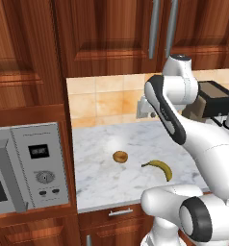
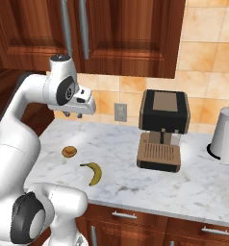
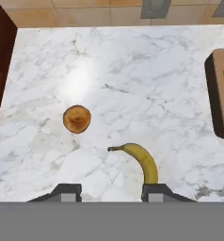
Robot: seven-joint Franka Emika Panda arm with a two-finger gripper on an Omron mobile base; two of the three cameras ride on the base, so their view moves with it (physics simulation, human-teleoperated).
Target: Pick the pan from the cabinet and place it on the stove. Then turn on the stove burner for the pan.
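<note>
The cabinet (image 1: 111, 33) (image 2: 131, 33) hangs above the counter, and both of its reddish-brown doors with long steel bar handles (image 1: 155, 29) are closed. The pan is hidden. The stove is out of view. My gripper (image 2: 73, 115) (image 3: 110, 192) hovers well above the marble counter (image 3: 147, 80), below the cabinet doors, and points straight down. Its fingertips (image 3: 67, 190) stand apart with nothing between them, so it is open. The hand view looks down on the counter top.
A banana (image 1: 160, 167) (image 3: 141, 160) and a small round brown pastry (image 1: 120, 156) (image 3: 76, 118) lie on the counter under the hand. A coffee machine (image 2: 163, 129) stands to the right, with a paper towel roll (image 2: 227, 134) beyond it. A microwave (image 1: 25, 168) sits at the left.
</note>
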